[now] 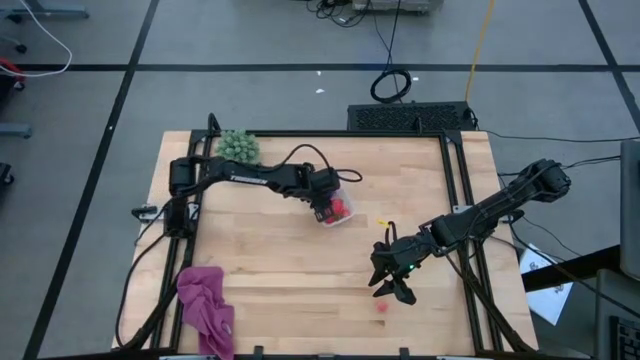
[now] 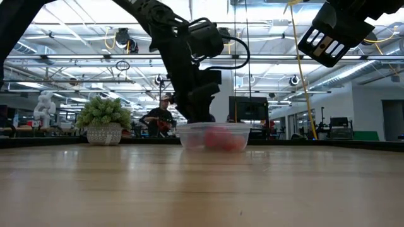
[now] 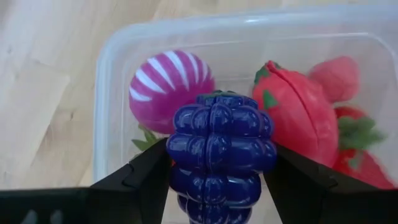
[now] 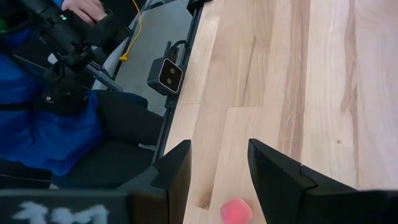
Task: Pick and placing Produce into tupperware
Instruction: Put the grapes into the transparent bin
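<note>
Clamped between the left gripper (image 3: 217, 180) fingers is a dark purple berry-like piece (image 3: 221, 152), held just above the open tupperware (image 1: 338, 208) near the table's middle, I judge so that it falls inside when let go. Below it lie a striped magenta piece (image 3: 169, 87) and red ones (image 3: 301, 112). To the right and nearer, the right gripper (image 4: 217, 165) hovers with fingers parted over a small pink piece (image 4: 236, 210) on the wood, probably to pick it.

The tupperware (image 1: 338, 207) opening is blocked from above by the left gripper (image 1: 322, 203), closed on a purple berry (image 3: 219, 155); its interior is largely filled with red and pink produce (image 3: 298, 112). Bare table (image 1: 280, 260) is left between it and the right gripper (image 1: 392, 284). The green plant (image 1: 238, 146) occupies the far-left corner.
</note>
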Robot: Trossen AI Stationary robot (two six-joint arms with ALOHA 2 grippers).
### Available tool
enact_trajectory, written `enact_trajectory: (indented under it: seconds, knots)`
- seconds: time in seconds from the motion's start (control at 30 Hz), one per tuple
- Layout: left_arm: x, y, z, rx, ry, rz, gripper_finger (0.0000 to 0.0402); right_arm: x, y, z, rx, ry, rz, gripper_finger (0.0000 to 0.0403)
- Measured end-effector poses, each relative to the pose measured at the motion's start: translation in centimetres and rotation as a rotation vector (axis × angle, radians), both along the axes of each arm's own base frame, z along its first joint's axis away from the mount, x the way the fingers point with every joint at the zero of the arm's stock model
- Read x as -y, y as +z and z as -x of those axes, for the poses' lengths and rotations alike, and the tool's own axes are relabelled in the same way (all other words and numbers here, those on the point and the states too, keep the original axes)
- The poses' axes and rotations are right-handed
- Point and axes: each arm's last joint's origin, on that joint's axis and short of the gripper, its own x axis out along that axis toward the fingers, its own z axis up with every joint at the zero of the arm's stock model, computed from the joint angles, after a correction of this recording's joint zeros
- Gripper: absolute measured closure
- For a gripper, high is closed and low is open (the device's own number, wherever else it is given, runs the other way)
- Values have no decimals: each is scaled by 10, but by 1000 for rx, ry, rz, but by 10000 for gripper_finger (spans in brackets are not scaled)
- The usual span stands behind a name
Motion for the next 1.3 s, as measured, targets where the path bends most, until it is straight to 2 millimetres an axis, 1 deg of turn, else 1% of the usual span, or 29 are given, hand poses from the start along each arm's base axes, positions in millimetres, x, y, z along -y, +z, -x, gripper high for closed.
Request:
enact_trajectory:
  seconds: [1.3]
  knots:
    - [2, -2, 0, 5, 7, 49, 171, 0, 0, 0, 12, 12, 13, 252]
